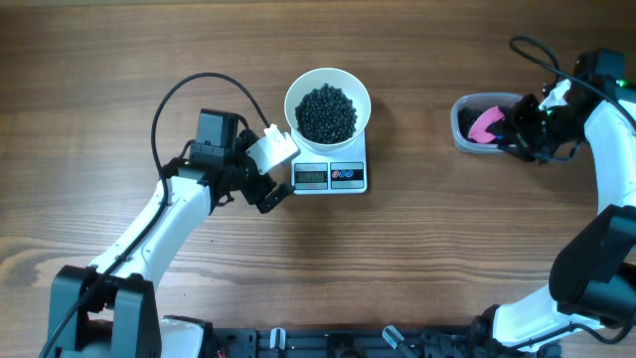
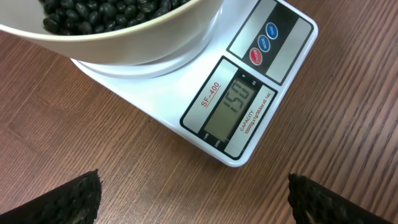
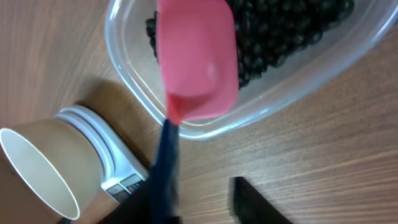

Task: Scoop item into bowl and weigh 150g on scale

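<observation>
Squarely in the middle of the table the beans (image 1: 327, 112) lie heaped in the bowl (image 1: 294, 88), which sits on the far end of the scale (image 1: 358, 157) and hides that end. The scale's long axis runs from the bowl toward the robot, with the display and buttons at the near end. In the left wrist view the digits look like 150.

Just beside the scale's near left corner hangs the left gripper (image 1: 280, 169), apart from it, its fingers (image 2: 74, 199) spread wide with only bare wood between them. A black cable (image 1: 174, 94) loops over that arm.

Well off to the right stands a clear tub (image 1: 459, 134) with more beans in it. A pink scoop (image 3: 199, 62) lies in the tub, cup inside, with its dark handle (image 3: 165, 155) crossing the rim toward the right gripper (image 1: 519, 127). That gripper is partly open: one finger (image 3: 255, 199) stands clear of the handle, though the handle is blurred, so I cannot tell whether the other finger touches it.
</observation>
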Robot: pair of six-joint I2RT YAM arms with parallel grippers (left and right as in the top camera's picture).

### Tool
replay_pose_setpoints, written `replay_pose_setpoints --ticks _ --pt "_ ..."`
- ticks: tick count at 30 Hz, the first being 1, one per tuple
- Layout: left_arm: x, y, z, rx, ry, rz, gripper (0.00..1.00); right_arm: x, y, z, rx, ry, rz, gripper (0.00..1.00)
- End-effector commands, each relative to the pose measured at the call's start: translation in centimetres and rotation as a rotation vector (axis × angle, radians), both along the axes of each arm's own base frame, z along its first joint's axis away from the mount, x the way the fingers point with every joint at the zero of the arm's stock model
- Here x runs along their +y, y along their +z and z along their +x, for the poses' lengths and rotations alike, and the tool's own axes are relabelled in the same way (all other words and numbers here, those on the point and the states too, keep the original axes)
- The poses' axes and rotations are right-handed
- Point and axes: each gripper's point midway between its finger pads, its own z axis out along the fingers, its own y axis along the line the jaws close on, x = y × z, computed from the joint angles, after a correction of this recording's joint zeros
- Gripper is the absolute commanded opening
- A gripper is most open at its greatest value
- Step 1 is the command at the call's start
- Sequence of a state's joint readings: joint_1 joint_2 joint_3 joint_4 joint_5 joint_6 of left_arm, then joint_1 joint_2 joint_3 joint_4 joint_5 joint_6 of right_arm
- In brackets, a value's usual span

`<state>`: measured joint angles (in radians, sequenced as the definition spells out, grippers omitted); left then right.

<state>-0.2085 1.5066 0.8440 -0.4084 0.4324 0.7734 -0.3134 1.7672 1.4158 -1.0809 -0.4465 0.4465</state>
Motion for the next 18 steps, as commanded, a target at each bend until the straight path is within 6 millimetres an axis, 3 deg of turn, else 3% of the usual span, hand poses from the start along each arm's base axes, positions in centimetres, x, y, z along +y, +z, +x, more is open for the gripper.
replay_pose_setpoints --ticks 1,6,11,15,18 --pt "0.1 -0.4 -0.3 0.012 -0.007 -0.005 1.00 0.0 -0.4 -0.5 0.030 -0.001 0.000 0.57" --pt "0.1 -0.4 -0.3 0.012 -0.007 -0.004 1.00 -0.1 -0.5 -0.9 0.048 -0.004 -0.004 0.80" --pt "0.1 -0.4 -0.3 0.012 -0.007 -0.004 1.00 -0.7 0.2 -1.1 0.040 -0.010 -0.048 0.84" --pt "0.1 -0.4 -0.3 0.012 -0.007 -0.005 1.00 -1.2 3.2 -0.4 -0.051 -0.009 -0.079 0.84" --pt "0.1 -0.4 -0.3 0.012 -0.007 -0.004 1.00 -1.1 6.7 -0.2 -0.160 0.002 -0.109 0.84"
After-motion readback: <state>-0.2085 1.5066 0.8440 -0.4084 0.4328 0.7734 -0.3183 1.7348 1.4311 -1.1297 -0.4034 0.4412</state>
